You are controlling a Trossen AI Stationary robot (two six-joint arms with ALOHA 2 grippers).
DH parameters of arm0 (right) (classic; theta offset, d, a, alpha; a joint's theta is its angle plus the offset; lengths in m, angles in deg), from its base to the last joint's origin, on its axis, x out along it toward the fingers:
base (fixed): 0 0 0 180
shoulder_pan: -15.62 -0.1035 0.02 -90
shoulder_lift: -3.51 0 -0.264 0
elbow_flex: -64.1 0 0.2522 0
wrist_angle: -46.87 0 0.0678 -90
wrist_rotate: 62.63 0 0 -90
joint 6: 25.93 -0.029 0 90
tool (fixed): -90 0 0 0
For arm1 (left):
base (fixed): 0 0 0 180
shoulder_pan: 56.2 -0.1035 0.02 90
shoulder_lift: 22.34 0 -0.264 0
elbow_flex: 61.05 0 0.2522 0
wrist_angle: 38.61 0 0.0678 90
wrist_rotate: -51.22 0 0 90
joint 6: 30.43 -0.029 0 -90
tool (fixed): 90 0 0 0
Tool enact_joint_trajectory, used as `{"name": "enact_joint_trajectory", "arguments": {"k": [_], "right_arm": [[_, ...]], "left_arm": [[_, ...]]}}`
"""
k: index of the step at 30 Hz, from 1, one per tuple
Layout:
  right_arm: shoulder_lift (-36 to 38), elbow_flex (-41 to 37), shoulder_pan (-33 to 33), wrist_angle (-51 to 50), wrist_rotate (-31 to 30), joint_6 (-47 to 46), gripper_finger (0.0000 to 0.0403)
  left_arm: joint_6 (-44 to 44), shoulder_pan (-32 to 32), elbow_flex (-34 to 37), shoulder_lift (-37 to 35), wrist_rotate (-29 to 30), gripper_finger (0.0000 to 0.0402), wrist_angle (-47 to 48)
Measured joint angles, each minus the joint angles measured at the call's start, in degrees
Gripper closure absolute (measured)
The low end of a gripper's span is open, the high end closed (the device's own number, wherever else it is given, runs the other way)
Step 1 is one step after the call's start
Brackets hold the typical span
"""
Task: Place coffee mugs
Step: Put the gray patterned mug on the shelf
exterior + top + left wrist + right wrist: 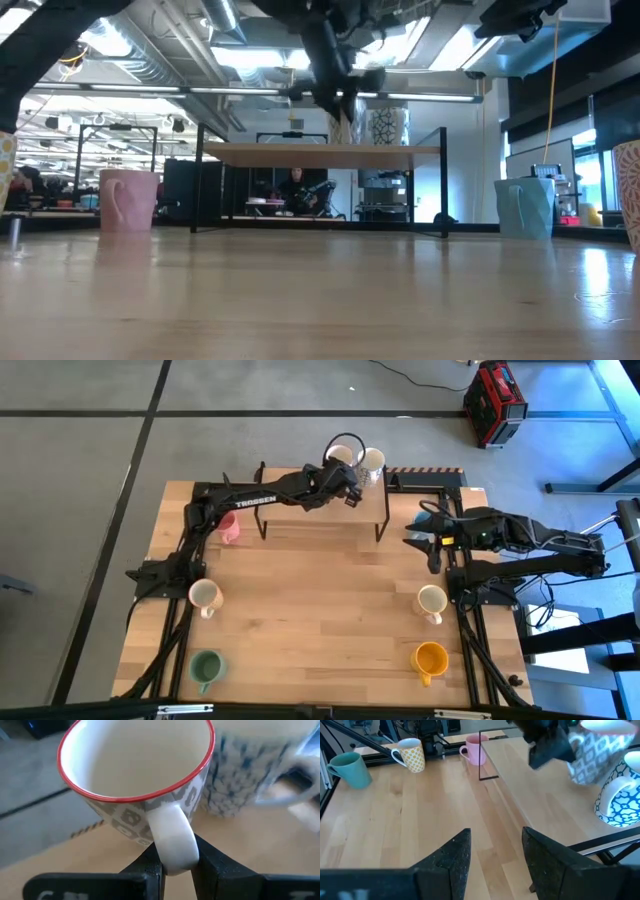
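Observation:
My left gripper (176,865) reaches onto the raised wooden shelf (300,510) at the table's far side and is shut on a grey-patterned mug with a red rim (135,775), also seen from above (340,457). A blue-patterned white mug (372,460) stands right beside it on the shelf. My right gripper (495,855) is open and hovers over the table's right side, next to a light blue mug (430,517). On the table stand a pink mug (229,528), a yellow-patterned mug (205,597), a green mug (206,668), a cream mug (432,602) and an orange-yellow mug (430,658). My left gripper pinches the grey-patterned mug's white handle (172,845) between its two fingers, at the handle's outer curve. The fingers come from the table's near-left side, slanting down. The mug tilts slightly, its base at the shelf top (345,140); whether it rests there I cannot tell.
The shelf stands on thin black legs (444,180) with open room under it. Black frame rails (190,620) run along the table's left and right sides. The middle of the table (320,610) is bare wood. A person sits in the room beyond (295,185).

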Motion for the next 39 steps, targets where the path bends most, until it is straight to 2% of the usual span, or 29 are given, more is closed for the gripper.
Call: {"name": "enact_joint_trajectory", "arguments": {"k": [12,22,39], "right_arm": [[0.0,0.0,0.0,-0.2,-0.9,-1.2,0.0235],[0.0,0.0,0.0,-0.1,-0.9,-1.2,0.0235],[0.0,0.0,0.0,-0.1,-0.9,-1.1,0.0235]], "left_arm": [[-1.3,0.4,0.1,1.0,0.3,0.0345,-0.8],[-1.4,0.4,0.0,1.0,0.0,0.0294,-1.2],[-1.5,1.0,0.0,0.6,-3.3,0.0284,-0.7]]}}
